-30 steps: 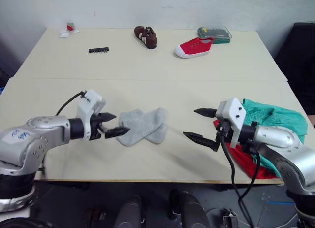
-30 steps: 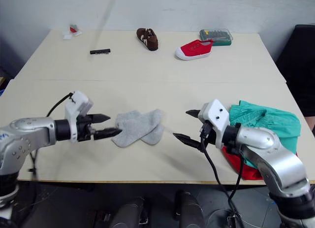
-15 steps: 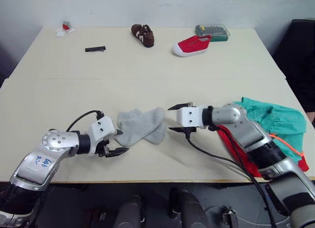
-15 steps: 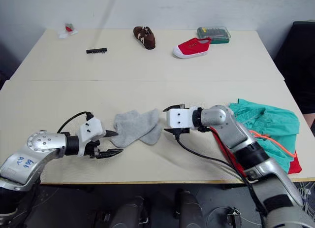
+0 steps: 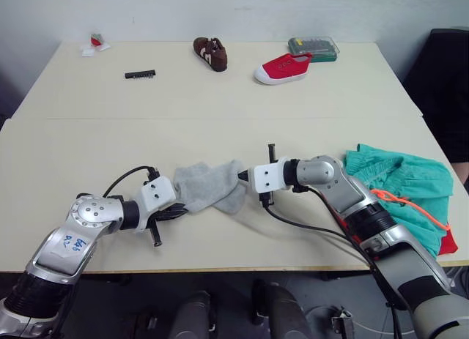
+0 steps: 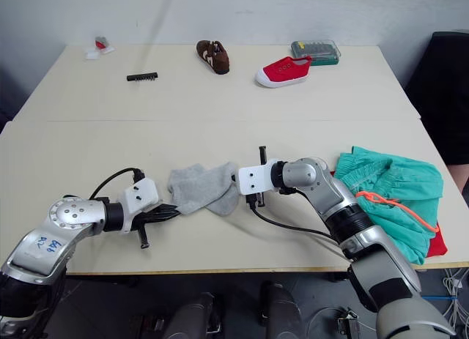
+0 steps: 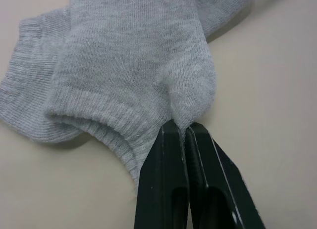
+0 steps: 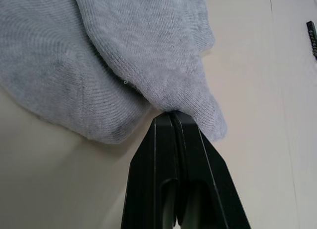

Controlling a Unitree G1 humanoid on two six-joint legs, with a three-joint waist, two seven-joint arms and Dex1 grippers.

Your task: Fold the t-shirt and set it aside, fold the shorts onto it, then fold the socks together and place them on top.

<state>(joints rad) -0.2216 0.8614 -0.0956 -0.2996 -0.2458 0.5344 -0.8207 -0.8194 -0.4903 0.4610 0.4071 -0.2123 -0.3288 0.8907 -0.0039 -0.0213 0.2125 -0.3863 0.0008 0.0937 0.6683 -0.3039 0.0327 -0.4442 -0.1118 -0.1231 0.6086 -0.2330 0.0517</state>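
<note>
A pale table (image 5: 220, 97) stands against a white wall. Both arms lie low, reaching inward. The left gripper (image 7: 184, 135) and right gripper (image 8: 171, 117) each pinch opposite ends of the socks (image 5: 209, 187), apparently flat between them.

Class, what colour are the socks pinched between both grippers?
Light grey socks; the left wrist view shows it best.

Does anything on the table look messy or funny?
Yes. The teal shorts lie crumpled on the red t-shirt, which lies near the table's right edge, and an orange cord trails over them. Both end effectors, left and right, pinch the grey socks.
</note>
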